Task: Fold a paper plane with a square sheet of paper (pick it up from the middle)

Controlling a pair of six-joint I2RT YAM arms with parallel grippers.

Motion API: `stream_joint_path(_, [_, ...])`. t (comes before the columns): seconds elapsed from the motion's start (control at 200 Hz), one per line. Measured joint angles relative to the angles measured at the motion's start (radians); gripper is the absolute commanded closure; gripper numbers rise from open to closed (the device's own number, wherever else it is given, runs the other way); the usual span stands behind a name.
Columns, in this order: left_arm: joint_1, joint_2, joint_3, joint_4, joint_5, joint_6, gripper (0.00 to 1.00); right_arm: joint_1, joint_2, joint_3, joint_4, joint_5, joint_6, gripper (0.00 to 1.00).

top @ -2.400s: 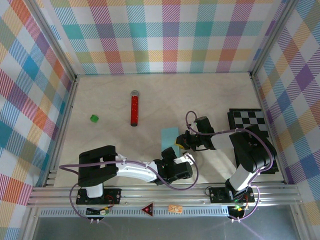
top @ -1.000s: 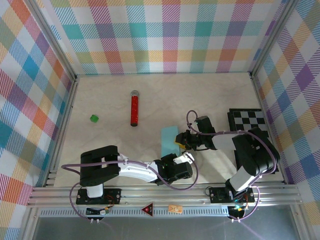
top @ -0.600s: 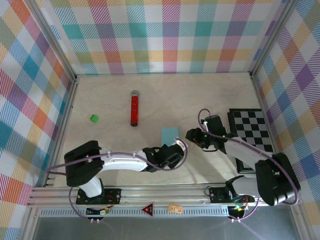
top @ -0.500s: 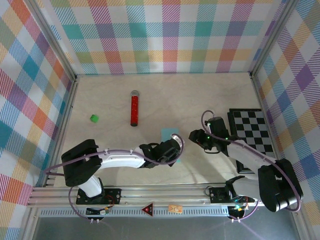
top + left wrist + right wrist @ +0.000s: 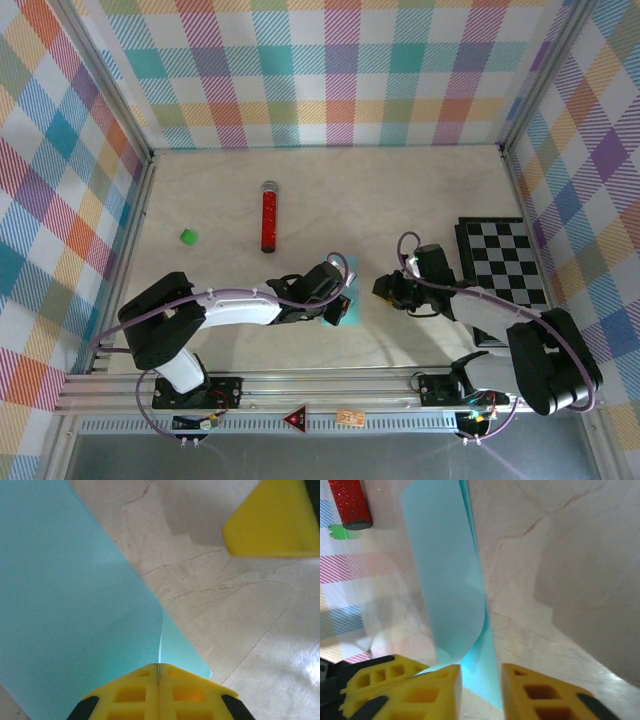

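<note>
Left wrist view: the left gripper [image 5: 159,669] is clamped tight. Its yellow fingers meet with no gap, and an edge of the light cyan paper [image 5: 75,595] runs straight into the seam, so the left is holding the paper. The sheet spreads wide ahead and to the left of it. Ahead and to the right, a yellow finger [image 5: 272,522] of the other arm hangs over bare table [image 5: 240,615], apart from the paper.

Right wrist view adds what the left cannot show. The right gripper [image 5: 481,675] has its fingers a narrow way apart, and the paper's near end lines up with that gap. I cannot tell whether the paper is inside the gap or just ahead of it. From here the paper reads as doubled over, with an upper layer curling round at the near end onto a lower one.

Surroundings: far ahead and left of the right gripper lie the end of a red glittery tube [image 5: 350,502] and a green block [image 5: 339,532], both clear of the paper. In the top view a checkered board [image 5: 505,260] lies to the right of the right gripper, partly under that arm.

Orientation: the paper's long axis runs directly away from the right gripper, with the far end leaning slightly left.
</note>
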Motion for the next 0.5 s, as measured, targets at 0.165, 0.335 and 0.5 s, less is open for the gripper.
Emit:
stream_joint_path(0.165, [0.03, -0.004, -0.019, 0.029, 0.034, -0.032, 1.0, 0.056, 0.014, -0.017, 0.037, -0.014, 0.026, 0.93])
stream_joint_path(0.335, [0.039, -0.033, -0.038, 0.064, 0.05, -0.061, 1.0, 0.11, 0.027, -0.025, 0.048, -0.013, 0.039, 0.99])
stream_joint_path(0.5, [0.043, -0.039, -0.039, 0.077, 0.064, -0.087, 1.0, 0.155, 0.076, -0.025, 0.079, -0.002, 0.053, 1.0])
